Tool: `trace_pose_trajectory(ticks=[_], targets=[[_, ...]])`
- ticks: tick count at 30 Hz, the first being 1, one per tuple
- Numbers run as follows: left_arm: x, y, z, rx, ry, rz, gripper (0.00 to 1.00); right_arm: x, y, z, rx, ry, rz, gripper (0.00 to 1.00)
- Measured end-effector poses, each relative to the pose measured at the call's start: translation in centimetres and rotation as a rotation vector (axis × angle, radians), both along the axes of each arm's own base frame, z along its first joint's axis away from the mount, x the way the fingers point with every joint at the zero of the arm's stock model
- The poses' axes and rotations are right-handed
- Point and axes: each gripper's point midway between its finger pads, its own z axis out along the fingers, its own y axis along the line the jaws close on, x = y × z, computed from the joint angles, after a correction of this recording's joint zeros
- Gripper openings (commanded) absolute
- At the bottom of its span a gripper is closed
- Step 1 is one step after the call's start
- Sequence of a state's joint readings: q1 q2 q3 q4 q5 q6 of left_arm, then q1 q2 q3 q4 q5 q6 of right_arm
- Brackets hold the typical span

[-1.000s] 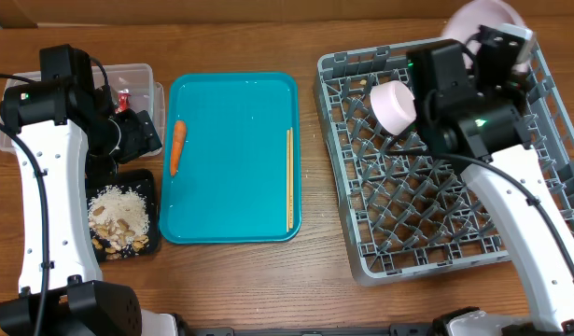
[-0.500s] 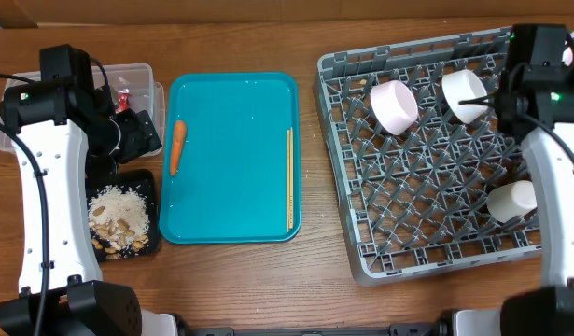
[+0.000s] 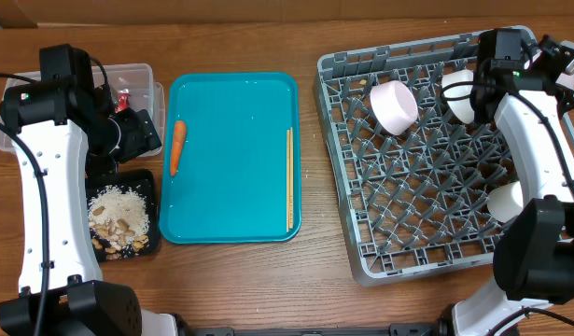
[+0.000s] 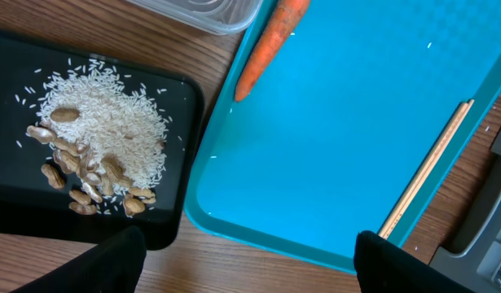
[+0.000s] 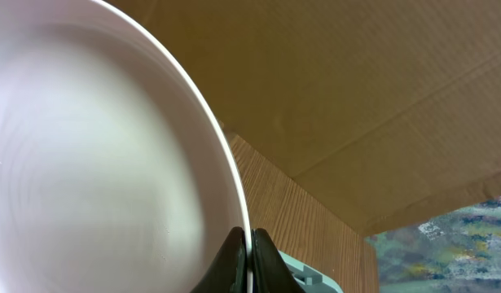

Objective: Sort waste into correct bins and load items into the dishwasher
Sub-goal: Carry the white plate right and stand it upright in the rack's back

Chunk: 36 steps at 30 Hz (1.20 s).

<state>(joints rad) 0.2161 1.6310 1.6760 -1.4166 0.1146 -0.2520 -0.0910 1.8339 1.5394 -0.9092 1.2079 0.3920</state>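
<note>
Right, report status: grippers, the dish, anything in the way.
Left gripper open, empty. Right gripper shut on pale dish rim, by rack far corner. Carrot, chopsticks on teal tray. No obstruction seen.

Grey plastic rack [image 3: 408, 187], glossy teal tray [image 3: 235, 159]

The left gripper [image 4: 248, 244] hangs with fingers spread wide; the right gripper [image 5: 248, 248], arm outstretched, has fingers pinched tight.

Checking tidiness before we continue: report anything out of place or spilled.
The carrot lies on the teal tray, not in a bin, with the chopsticks along its right edge. A small beige bit sits in the far-left corner of the dish rack, possibly a scrap.
</note>
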Motion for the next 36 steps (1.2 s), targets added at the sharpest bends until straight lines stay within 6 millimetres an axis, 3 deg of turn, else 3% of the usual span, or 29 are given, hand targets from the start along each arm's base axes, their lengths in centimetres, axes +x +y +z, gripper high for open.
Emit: trace_pose_trajectory(ticks=[11, 13, 17, 21, 29, 36], targets=[[0.1, 0.0, 0.0, 0.001, -0.003, 0.0, 0.84, 0.2, 0.6, 0.5, 0.014, -0.026, 0.02, 0.04], [0.1, 0.0, 0.0, 0.001, -0.003, 0.0, 0.84, 0.6, 1.6, 1.3, 0.025, -0.055, 0.054, 0.04], [0.1, 0.0, 0.0, 0.001, -0.003, 0.0, 0.84, 1.5, 7.6, 4.0, 0.055, -0.074, 0.241, 0.04], [0.1, 0.0, 0.0, 0.001, -0.003, 0.0, 0.84, 2.1, 11.1, 4.0, 0.059, -0.038, 0.34, 0.04], [0.1, 0.0, 0.0, 0.001, -0.003, 0.0, 0.84, 2.0, 12.2, 3.5, 0.053, 0.02, 0.38, 0.04], [0.1, 0.0, 0.0, 0.001, -0.003, 0.0, 0.84, 0.8, 11.9, 0.2, 0.014, 0.112, 0.369, 0.04]])
